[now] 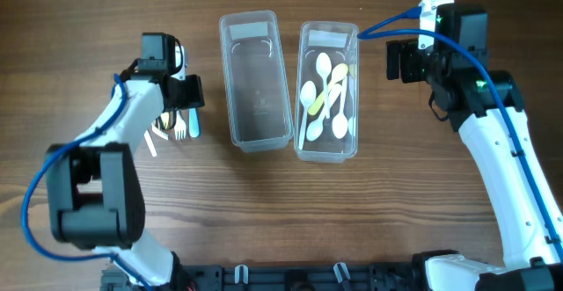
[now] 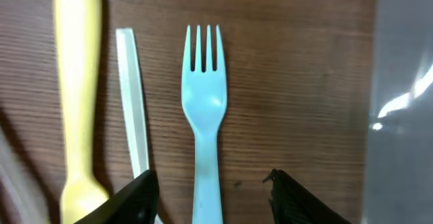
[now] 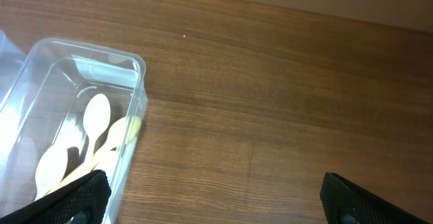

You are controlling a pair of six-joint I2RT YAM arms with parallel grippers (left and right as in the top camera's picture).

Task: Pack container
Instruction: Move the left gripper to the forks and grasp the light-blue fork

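Two clear plastic containers stand side by side at the table's middle. The left container (image 1: 257, 78) is empty. The right container (image 1: 327, 90) holds several white and yellow spoons (image 1: 324, 98); it also shows in the right wrist view (image 3: 74, 149). A light blue fork (image 2: 206, 122) lies on the table left of the containers, beside a white utensil handle (image 2: 134, 109) and a yellow utensil (image 2: 76, 88). My left gripper (image 2: 211, 200) is closing, its fingers on either side of the blue fork's handle. My right gripper (image 3: 215, 200) is open and empty, above bare table right of the spoon container.
The small pile of cutlery (image 1: 172, 126) lies at the left under my left arm. The edge of the empty container (image 2: 404, 102) shows close on the right in the left wrist view.
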